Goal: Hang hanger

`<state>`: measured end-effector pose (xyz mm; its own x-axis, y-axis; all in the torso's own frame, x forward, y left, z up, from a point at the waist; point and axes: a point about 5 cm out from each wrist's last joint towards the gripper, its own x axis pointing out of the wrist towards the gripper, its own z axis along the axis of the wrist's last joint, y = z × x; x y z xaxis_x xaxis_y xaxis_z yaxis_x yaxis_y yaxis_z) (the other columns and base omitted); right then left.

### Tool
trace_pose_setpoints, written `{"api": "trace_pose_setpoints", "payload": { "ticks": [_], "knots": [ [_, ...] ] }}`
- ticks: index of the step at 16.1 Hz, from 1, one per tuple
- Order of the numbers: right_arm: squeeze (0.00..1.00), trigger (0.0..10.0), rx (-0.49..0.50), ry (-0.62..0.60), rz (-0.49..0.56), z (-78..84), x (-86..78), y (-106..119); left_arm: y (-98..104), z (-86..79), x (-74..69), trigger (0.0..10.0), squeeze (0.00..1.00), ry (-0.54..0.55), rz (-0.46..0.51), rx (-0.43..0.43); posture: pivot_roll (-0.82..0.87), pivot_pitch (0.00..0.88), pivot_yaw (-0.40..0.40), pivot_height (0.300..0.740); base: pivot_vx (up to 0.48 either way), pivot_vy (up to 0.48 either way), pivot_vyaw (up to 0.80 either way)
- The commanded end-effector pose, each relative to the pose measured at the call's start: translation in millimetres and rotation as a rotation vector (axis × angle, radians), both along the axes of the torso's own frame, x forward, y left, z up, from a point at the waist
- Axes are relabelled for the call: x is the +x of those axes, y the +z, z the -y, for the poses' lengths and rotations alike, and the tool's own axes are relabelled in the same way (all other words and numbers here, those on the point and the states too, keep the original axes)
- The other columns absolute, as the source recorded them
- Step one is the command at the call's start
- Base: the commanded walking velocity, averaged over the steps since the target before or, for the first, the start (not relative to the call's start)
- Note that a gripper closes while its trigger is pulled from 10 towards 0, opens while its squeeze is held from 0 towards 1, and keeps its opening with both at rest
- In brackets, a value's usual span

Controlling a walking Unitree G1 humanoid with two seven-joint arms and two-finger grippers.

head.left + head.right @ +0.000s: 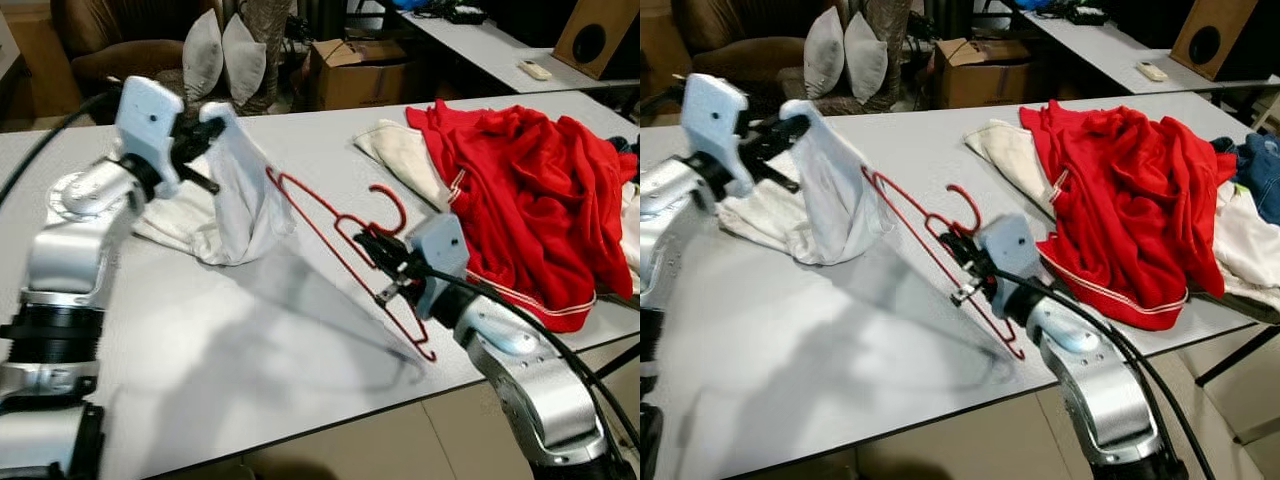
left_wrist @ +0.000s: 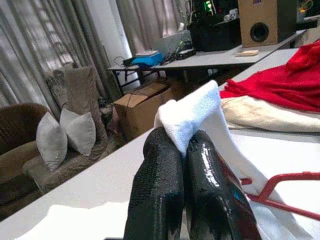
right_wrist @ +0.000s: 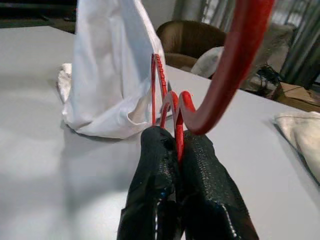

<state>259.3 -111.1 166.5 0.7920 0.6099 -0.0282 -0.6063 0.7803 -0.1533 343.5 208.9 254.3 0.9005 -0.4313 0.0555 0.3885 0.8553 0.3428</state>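
Red hanger (image 1: pixel 340 240) pinched in right hand (image 1: pixel 378 262) (hook upward), above table (image 1: pixel 250 340)

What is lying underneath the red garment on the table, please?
Under the red garment, a cream cloth sticks out on its far-left side, and white and blue fabric shows at its right edge. How far they extend beneath is covered.

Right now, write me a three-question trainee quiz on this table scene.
1. True or false: the right gripper is shut on the red hanger.
2. What does the left gripper pinch? A) white cloth B) red garment C) remote
3. Fill in: the hanger's far end pokes into the ____ cloth.

Key: 1 true; 2 A; 3 white.
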Motion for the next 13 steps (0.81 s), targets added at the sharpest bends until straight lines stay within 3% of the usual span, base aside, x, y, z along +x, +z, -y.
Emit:
{"api": "trace_pose_setpoints", "payload": {
  "ticks": [1,4,6,8,11,13],
  "knots": [
    [0.00,10.0,-0.004,-0.055,-0.007,10.7,2.6,1,5,1.4,-3.6,0.0,0.00,-0.050,0.012,0.027,-0.08,0.000,0.017,0.740,0.000,0.000,0.00],
    [0.00,10.0,-0.021,-0.072,-0.046,16.7,2.3,-6,4,2.8,-9.2,0.0,0.00,-0.119,0.005,0.040,-0.08,0.000,0.018,0.740,0.000,0.000,0.00],
    [0.00,10.0,-0.037,-0.069,-0.054,17.5,4.0,-8,2,8.8,-14.7,0.0,0.00,-0.203,-0.012,0.053,-0.07,0.000,0.016,0.740,0.000,0.000,0.00],
    [0.00,10.0,-0.033,-0.075,-0.064,16.8,9.3,-9,-11,16.4,-26.2,0.0,0.00,-0.339,-0.088,0.120,-0.07,0.000,0.013,0.740,0.000,0.000,0.00],
    [0.00,10.0,-0.022,-0.063,-0.061,13.3,13.5,-7,-21,21.1,-34.9,0.0,0.00,-0.415,-0.145,0.150,-0.06,0.000,0.010,0.740,0.000,0.000,0.00],
    [0.00,10.0,0.001,-0.023,-0.071,4.5,19.6,-7,-25,25.4,-33.4,0.0,0.00,-0.386,-0.130,0.147,-0.06,0.000,-0.002,0.740,0.000,0.000,0.00]
  ]
}}
